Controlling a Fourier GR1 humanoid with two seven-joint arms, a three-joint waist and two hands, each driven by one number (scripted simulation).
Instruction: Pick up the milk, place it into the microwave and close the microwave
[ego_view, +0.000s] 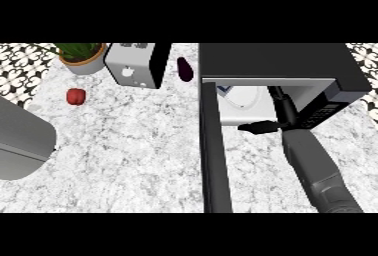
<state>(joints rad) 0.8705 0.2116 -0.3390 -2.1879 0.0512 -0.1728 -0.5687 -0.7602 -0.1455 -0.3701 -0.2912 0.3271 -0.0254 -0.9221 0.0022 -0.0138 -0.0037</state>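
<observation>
The right hand (279, 112), grip unclear, sits by milk (240, 97) in microwave (280, 62), door (212, 160) open.

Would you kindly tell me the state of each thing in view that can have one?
Microwave door: wide open.
Milk: inside the microwave, not held.
Right hand: open, in the microwave's opening beside the milk.
Left hand: not in view.

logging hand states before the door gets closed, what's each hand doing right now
Left hand: not in view.
Right hand: open, reaching inside the black box-shaped microwave, beside the white milk carton.
</observation>
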